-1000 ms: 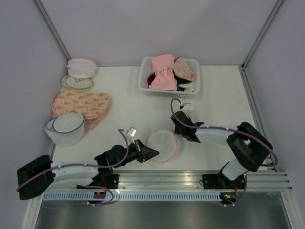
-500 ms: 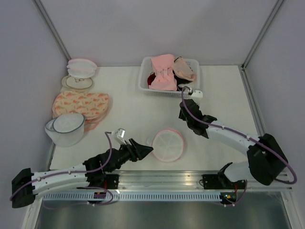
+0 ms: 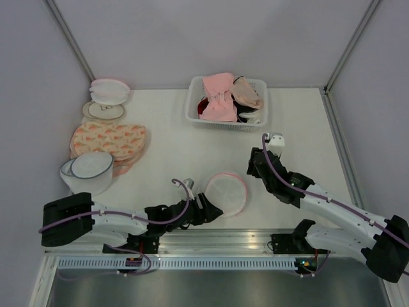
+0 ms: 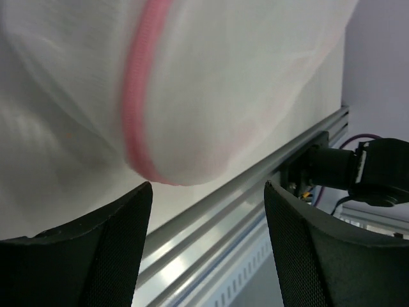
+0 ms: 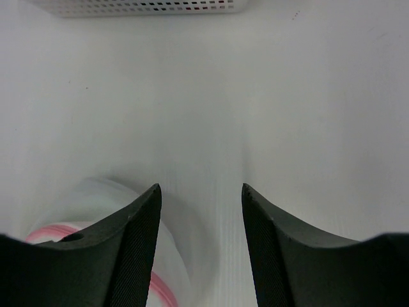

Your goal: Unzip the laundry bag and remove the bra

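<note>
**Both grippers open and empty, bag zipped shut**

Top view – the laundry bag (image 3: 225,194) sits closed near the front edge of the table (image 3: 166,153), between the two arms. The left gripper (image 3: 213,208) lies low just beside its near-left rim and the right gripper (image 3: 255,169) stands just off its right side. Neither one touches it. The bra cannot be seen; it is presumably inside the bag.

Left wrist – the fingers (image 4: 108,256) are spread wide with nothing between them. The mesh dome fills the view just ahead, and its pink zipper trim (image 4: 137,118) is blurred. No zipper pull can be made out. If the gripper closes blind here it may pinch loose mesh instead of the tab. A push from this side could also slide the light bag, since nothing pins it.

Right wrist – the fingers (image 5: 137,249) are moderately apart and empty over bare table. The bag shows only at lower left, off the gripper's line, with the basket (image 5: 140,6) far ahead. A grab from this angle could glance off the dome – or roll it toward the front rail (image 4: 211,217).
</note>
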Available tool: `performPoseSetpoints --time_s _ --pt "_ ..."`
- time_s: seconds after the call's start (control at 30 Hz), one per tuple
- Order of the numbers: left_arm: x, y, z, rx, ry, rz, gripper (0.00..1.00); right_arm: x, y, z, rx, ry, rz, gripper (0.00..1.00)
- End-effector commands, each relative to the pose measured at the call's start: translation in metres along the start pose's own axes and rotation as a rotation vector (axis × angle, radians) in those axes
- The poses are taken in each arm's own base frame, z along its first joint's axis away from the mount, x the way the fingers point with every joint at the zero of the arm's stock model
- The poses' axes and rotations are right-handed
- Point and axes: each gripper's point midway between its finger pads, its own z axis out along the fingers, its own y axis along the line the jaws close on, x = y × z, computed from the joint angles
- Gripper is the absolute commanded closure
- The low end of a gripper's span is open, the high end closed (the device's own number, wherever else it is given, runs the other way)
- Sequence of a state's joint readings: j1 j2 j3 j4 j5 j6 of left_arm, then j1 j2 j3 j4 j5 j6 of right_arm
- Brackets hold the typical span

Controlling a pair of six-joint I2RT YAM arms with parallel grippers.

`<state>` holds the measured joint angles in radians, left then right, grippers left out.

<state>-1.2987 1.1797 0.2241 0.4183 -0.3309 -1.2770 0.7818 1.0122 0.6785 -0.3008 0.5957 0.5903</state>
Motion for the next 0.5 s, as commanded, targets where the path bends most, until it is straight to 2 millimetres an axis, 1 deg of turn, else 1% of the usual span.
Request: performPoseSetpoints --time_s 0.0,0.03,0.07,0.1,0.17,0.2,0.3,0.37,0.4,0.43,0.47 --pt "-0.002 -0.061 0.001 0.134 -0.029 -0.137 0.24 0.013 -0.016 -0.006 0.04 0.022 -0.017 0.41" --pt "-0.004 -0.062 0.002 0.124 -0.051 -0.141 0.24 0.014 -0.016 -0.007 0.038 0.024 -0.016 0.41" --pt "-0.002 -0.069 0.003 0.129 -0.049 -0.144 0.23 0.014 -0.016 -0.008 0.034 0.025 -0.015 0.41" --pt "0.001 -0.063 0.007 0.104 -0.043 -0.139 0.23 0.017 -0.016 -0.008 0.027 0.032 -0.009 0.41" --pt "0.001 -0.062 0.013 0.091 -0.051 -0.151 0.23 0.019 -0.015 -0.01 0.015 0.038 0.0 0.42" --pt "0.006 -0.052 0.018 0.055 -0.048 -0.14 0.23 0.022 -0.016 -0.011 0.012 0.046 0.003 0.43" --pt "0.012 -0.042 0.026 0.013 -0.037 -0.151 0.23 0.025 -0.015 -0.017 -0.001 0.052 0.008 0.43" --pt "0.02 -0.044 0.026 0.02 0.002 -0.175 0.24 0.025 -0.017 -0.022 -0.004 0.052 0.009 0.43" --pt "0.023 -0.046 0.025 0.016 0.016 -0.184 0.25 0.028 -0.02 -0.024 -0.001 0.06 0.003 0.43" --pt "0.024 -0.043 0.022 -0.007 0.019 -0.173 0.25 0.028 -0.022 -0.025 0.005 0.057 0.001 0.42" --pt "0.027 -0.051 0.019 -0.004 0.022 -0.161 0.25 0.026 -0.024 -0.027 0.003 0.051 0.006 0.42"
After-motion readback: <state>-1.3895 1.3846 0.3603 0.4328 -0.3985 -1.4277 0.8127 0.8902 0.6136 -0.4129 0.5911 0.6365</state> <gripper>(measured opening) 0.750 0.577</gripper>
